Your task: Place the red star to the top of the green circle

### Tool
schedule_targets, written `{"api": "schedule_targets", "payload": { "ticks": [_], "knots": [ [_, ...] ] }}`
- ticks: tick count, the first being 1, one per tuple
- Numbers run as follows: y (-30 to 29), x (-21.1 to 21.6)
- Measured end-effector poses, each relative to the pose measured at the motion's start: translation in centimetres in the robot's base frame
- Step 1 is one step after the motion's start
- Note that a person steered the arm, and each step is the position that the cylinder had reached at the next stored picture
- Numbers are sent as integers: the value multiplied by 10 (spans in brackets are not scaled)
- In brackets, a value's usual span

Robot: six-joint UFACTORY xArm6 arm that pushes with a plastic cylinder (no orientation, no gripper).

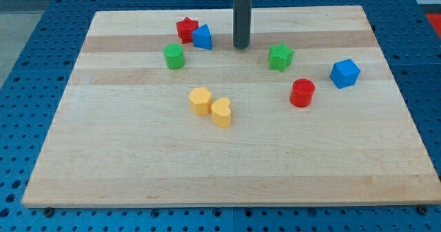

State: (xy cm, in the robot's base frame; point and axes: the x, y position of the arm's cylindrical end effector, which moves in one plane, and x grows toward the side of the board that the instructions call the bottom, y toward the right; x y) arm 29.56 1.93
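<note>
- Where the desk [227,163] begins at the view's left, the green circle [173,56] stands, with the red star [186,29] just above it to the right, touching a blue triangle [202,36].
- My tip [240,46] rests right of the triangle; there are no jaws.
- A yellow pair lies below; green star [280,56], red cylinder [302,93], blue cube [344,73] follow.

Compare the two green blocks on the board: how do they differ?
The green circle is a round cylinder; the green star has points. The circle sits at the view's left, just below the red star; the green star sits right of my tip, with no block touching it. Both share colour, similar size and roughly the same row.
</note>
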Motion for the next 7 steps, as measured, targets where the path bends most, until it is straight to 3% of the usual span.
{"api": "schedule_targets", "payload": {
  "ticks": [3,7],
  "knots": [
    [-54,-43],
    [-105,-48]
  ]
}}
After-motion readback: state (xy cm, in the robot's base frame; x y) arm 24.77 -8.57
